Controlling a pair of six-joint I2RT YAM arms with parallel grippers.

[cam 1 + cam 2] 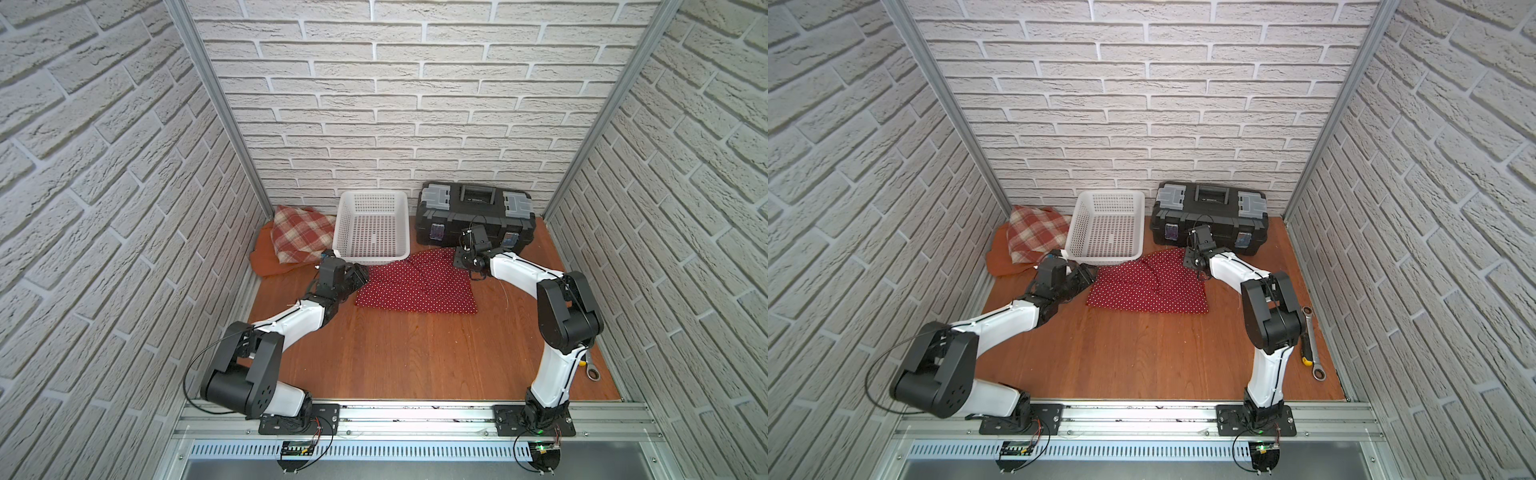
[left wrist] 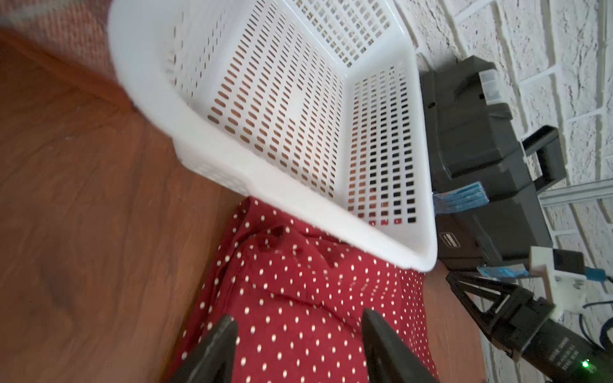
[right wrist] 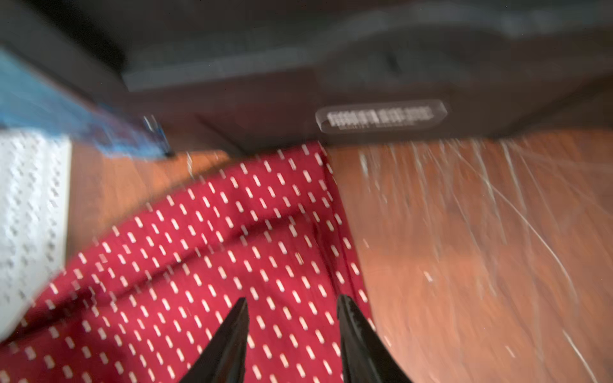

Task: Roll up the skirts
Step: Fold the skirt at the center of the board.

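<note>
In both top views the dotted skirt (image 1: 415, 286) lies flat mid-tabletop, long axis side to side, its far edge at the basket (image 1: 374, 193). The left tool (image 1: 360, 276) is at its far left corner and the right tool (image 1: 462, 262) at its far right, while the plaid skirt (image 1: 301, 235) and orange skirt (image 1: 266, 259) sit in the far left corner. The left wrist view shows the left tool (image 2: 302, 345) half open over dotted cloth, holding nothing. The blurred right wrist view shows the right tool (image 3: 293, 318) parted too, empty, just inside the skirt's side edge.
</note>
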